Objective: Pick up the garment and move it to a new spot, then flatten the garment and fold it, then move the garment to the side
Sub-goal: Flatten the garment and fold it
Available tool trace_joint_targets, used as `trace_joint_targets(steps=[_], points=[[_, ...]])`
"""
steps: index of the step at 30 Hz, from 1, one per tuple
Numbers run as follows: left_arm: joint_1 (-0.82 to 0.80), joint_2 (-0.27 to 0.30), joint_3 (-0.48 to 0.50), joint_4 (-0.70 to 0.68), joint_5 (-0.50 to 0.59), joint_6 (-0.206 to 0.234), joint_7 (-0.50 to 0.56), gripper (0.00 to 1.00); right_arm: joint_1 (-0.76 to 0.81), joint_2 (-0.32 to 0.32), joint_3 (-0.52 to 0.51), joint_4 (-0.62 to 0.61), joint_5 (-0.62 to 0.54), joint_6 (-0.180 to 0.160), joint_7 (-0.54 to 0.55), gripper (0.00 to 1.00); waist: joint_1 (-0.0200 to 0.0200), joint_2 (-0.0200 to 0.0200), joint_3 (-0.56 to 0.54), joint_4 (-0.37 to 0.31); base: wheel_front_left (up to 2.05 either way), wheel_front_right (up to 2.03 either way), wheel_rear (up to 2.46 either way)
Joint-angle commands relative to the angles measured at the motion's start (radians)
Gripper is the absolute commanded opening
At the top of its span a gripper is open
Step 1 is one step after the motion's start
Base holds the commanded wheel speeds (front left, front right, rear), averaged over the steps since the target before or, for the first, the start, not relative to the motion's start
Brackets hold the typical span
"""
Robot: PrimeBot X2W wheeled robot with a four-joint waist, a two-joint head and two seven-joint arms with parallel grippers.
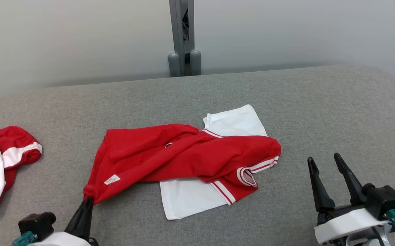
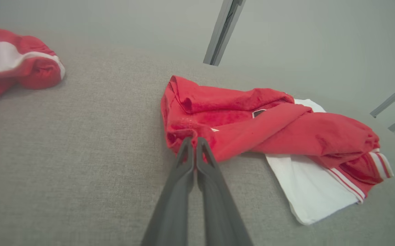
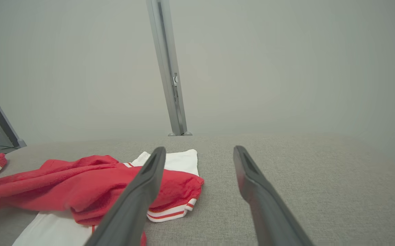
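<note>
So the red-and-white jersey (image 1: 184,155) is lying crumpled across the middle of the grey padded surface (image 1: 320,102), red cloth twisted over a flat white part; the left gripper (image 1: 89,200) is clamped tight on its near-left corner, just beside the little white label (image 1: 112,179). Right gripper (image 1: 324,161) sits off to the right with fingers spread, holding nothing, well apart from the cloth; a second red-and-white garment (image 1: 2,160) is bunched at the far left.
</note>
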Motion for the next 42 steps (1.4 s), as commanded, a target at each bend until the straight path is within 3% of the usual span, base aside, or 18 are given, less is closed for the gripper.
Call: trace_joint_targets(steps=[1, 4, 6, 7, 12, 20, 30, 42], points=[[0.012, -0.002, 0.002, 0.007, -0.003, -0.005, -0.008, 0.0, 0.017, -0.001, -0.003, -0.004, 0.005, 0.0, 0.002, 1.0, 0.0, -0.0001, -0.002, 0.001, 0.0, 0.0, 0.0], [0.037, -0.026, -0.002, 0.042, -0.019, -0.013, -0.015, 0.0, 0.032, 0.003, -0.011, -0.01, 0.008, 0.0, 0.006, 1.0, 0.0, -0.0001, -0.005, 0.003, 0.0, 0.0, 0.0], [0.04, -0.042, 0.003, 0.065, -0.032, -0.004, -0.016, 0.86, 0.04, 0.004, -0.014, -0.016, 0.008, 0.0, 0.01, 1.0, 0.0, -0.0001, -0.006, 0.003, 0.0, 0.0, 0.0], [0.037, -0.045, 0.008, 0.073, -0.027, 0.004, -0.021, 1.0, 0.044, 0.005, -0.015, -0.017, 0.008, 0.0, 0.01, 1.0, 0.0, -0.0001, -0.007, 0.002, 0.0, 0.0, 0.0], [0.024, -0.054, 0.084, 0.032, 0.012, 0.053, -0.045, 1.0, 0.046, 0.008, -0.028, -0.03, 0.001, 0.0, 0.014, 1.0, 0.0, -0.0001, -0.012, 0.005, 0.0, 0.0, 0.0], [0.02, -0.067, 0.194, -0.2, 0.19, 0.131, -0.048, 1.0, 0.014, 0.004, -0.042, -0.058, -0.021, 0.0, 0.018, 1.0, 0.0, -0.0001, -0.023, 0.005, 0.0, 0.0, 0.0], [0.032, -0.036, 0.139, -0.32, 0.314, 0.203, -0.011, 1.0, -0.011, -0.017, -0.039, -0.052, -0.049, 0.0, 0.037, 1.0, 0.0, -0.0001, -0.05, -0.005, 0.0, 0.0, 0.0], [0.078, -0.019, 0.094, -0.342, 0.346, 0.213, 0.016, 1.0, 0.005, -0.019, -0.031, -0.021, -0.047, 0.0, 0.053, 1.0, 0.0, -0.0001, -0.066, 0.009, 0.0, 0.0, 0.0]])
